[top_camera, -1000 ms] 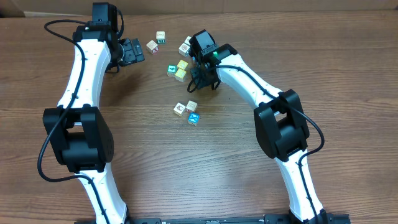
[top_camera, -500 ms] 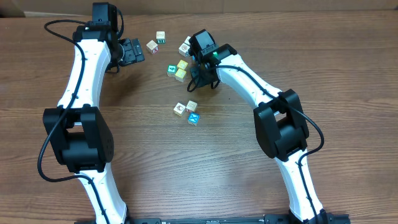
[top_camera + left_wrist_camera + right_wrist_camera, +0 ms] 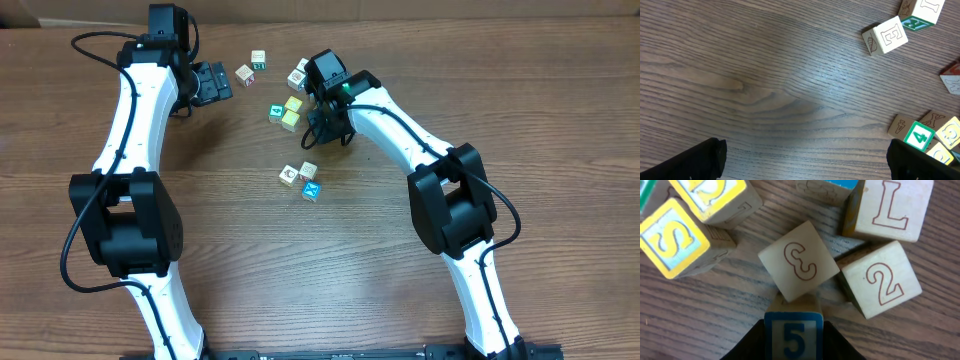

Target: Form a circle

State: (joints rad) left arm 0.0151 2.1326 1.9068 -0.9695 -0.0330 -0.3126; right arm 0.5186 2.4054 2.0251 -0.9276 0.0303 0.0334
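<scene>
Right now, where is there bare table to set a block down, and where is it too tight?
Free: the broad bare table on the near side of the unfinished three-block circle; also the wood between the open left gripper and the E block. Crowded: around the right gripper, where the 3 block, 2 block and L block are packed close.

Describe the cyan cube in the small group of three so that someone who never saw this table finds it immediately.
On the wooden table, between the left arm and the right arm, three cubes lie apart from the loose scatter, nearer the arms' bases. The cyan cube is the one closest to the bases; it alone has a bright cyan top, its two neighbours are pale.
</scene>
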